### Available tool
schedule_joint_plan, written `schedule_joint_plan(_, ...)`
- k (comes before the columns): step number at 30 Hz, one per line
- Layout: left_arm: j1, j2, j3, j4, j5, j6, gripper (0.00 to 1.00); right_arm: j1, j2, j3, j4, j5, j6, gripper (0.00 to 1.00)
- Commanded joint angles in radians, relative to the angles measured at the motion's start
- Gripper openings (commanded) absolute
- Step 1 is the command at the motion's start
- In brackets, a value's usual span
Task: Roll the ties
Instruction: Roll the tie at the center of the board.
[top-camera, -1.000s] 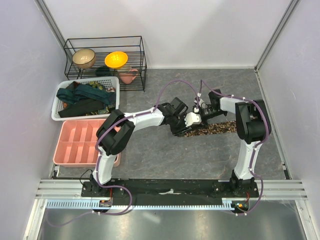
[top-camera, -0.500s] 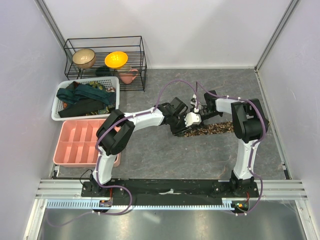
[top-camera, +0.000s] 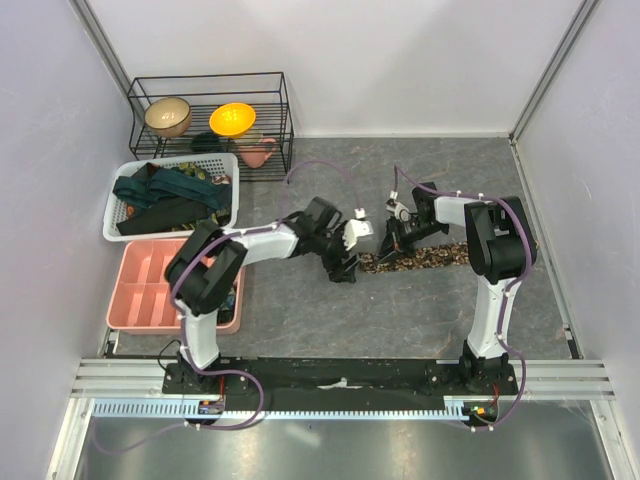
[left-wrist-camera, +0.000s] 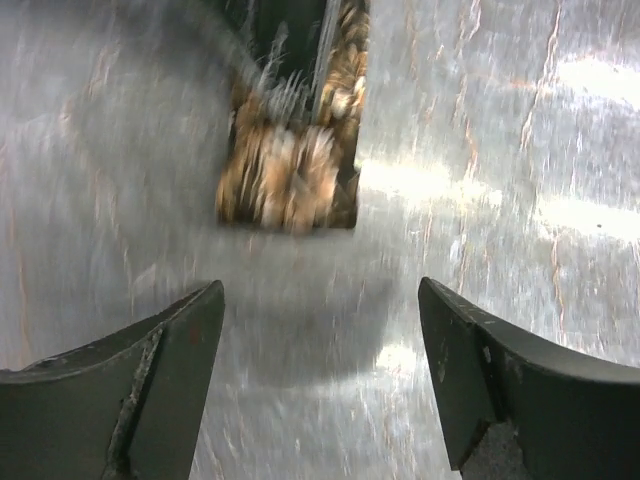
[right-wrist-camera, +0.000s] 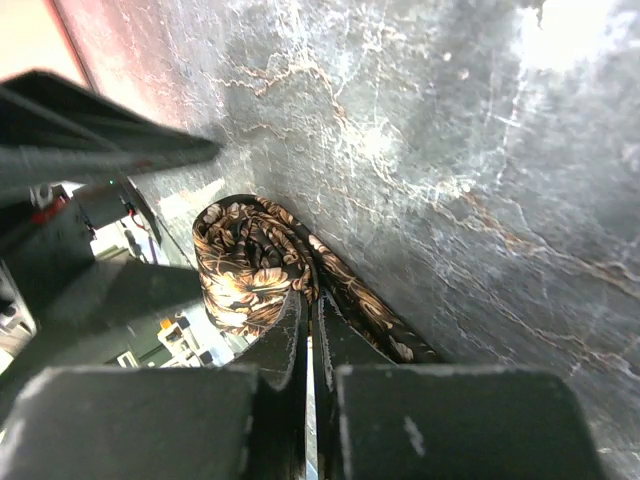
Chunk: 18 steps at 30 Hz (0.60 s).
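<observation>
The brown-and-tan speckled tie (top-camera: 440, 255) lies as a strip on the grey tabletop, its left end wound into a small coil (right-wrist-camera: 245, 265). My right gripper (top-camera: 392, 245) is shut, its tips (right-wrist-camera: 312, 298) pinching the fabric where the coil meets the strip. The left gripper (top-camera: 350, 252) is open just left of the tie's end. In the left wrist view its fingers (left-wrist-camera: 320, 295) stand wide apart over bare table, with the blurred tie end (left-wrist-camera: 290, 180) ahead of them. More ties (top-camera: 165, 195), dark teal and black, lie heaped in the white basket.
The white mesh basket (top-camera: 112, 225) stands at the left, with a pink compartment tray (top-camera: 150, 285) in front of it. A black wire rack (top-camera: 285, 120) holding bowls and a pink cup is at the back left. Walls close in both sides.
The left gripper opened, let go of the tie's coiled end and drew back to the left. The right gripper closed on the tie beside the coil.
</observation>
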Motion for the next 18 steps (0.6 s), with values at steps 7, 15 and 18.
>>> schedule_joint_plan(7, 0.019, -0.007, -0.195, 0.683, 0.091, -0.269, 0.82, -0.012, 0.056, -0.017, 0.022, 0.173, -0.092, 0.0)
schedule_joint_plan(15, -0.027, 0.064, -0.128, 0.625, 0.085, -0.194, 0.76, -0.005, 0.076, -0.014, 0.022, 0.155, -0.114, 0.0)
schedule_joint_plan(18, -0.061, 0.068, -0.1, 0.533, 0.047, -0.121, 0.69, -0.001, 0.086, -0.017, 0.02, 0.149, -0.118, 0.0)
